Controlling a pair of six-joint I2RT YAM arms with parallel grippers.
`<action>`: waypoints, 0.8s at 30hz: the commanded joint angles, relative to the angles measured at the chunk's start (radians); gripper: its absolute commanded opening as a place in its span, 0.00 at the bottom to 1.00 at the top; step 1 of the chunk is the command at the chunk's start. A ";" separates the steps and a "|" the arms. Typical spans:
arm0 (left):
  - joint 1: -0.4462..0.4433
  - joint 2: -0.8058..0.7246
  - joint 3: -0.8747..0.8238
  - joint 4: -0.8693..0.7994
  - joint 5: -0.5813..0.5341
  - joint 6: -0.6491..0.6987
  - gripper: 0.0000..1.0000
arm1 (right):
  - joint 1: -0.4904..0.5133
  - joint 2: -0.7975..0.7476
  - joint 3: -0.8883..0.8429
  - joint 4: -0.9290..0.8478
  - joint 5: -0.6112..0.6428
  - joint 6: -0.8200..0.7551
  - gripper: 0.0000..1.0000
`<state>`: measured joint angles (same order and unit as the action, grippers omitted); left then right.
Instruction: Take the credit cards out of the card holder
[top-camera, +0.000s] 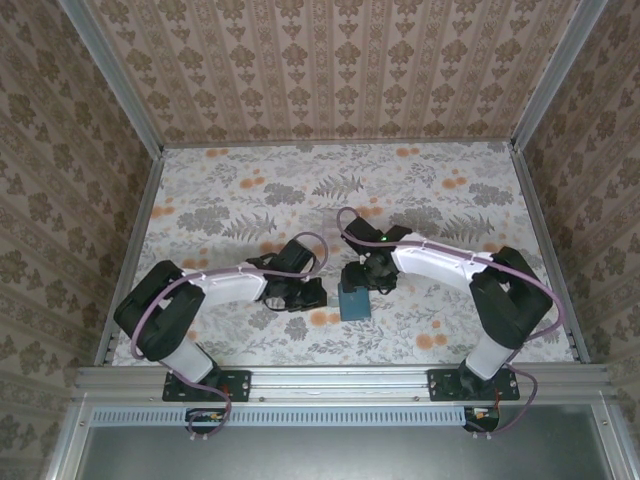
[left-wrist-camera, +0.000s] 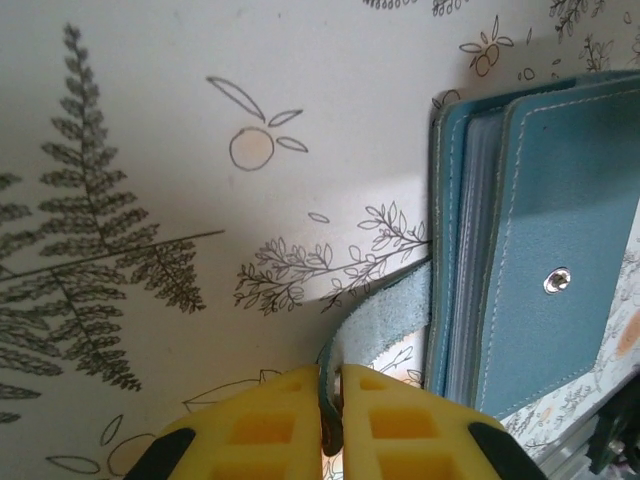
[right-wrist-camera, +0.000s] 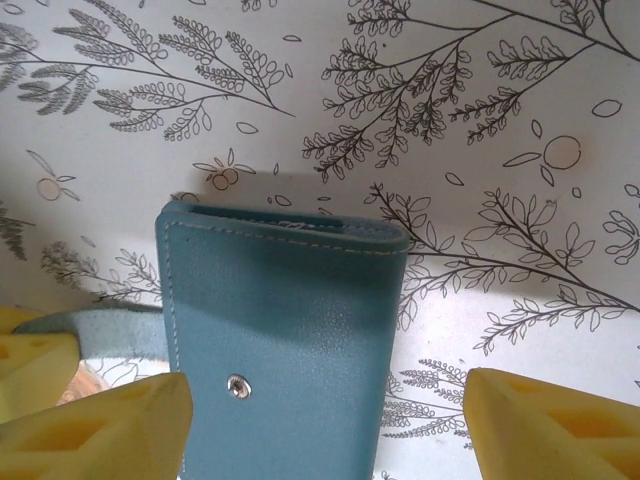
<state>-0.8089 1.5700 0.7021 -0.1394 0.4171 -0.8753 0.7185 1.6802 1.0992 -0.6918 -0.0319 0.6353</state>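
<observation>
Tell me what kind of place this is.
Probably a small robot test booth, not a home: patterned wallpaper panels set in a metal frame, a floral cloth on the table, the left arm and right arm bolted to a rail.

No readable text, labels, brands or numbers. A pale sliver in the top opening of the card holder (right-wrist-camera: 290, 330) has some dark marks, too small to read
</observation>
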 joint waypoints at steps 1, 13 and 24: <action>0.007 -0.025 -0.045 0.115 0.053 -0.048 0.12 | 0.024 0.045 0.060 -0.081 0.092 0.027 0.75; 0.006 -0.037 -0.143 0.214 0.055 -0.082 0.11 | 0.052 0.192 0.190 -0.108 0.135 0.061 0.83; 0.005 -0.041 -0.153 0.223 0.052 -0.088 0.11 | 0.051 0.245 0.217 -0.112 0.148 0.052 0.84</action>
<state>-0.8032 1.5394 0.5648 0.0795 0.4610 -0.9504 0.7639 1.9007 1.2938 -0.7643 0.0792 0.6815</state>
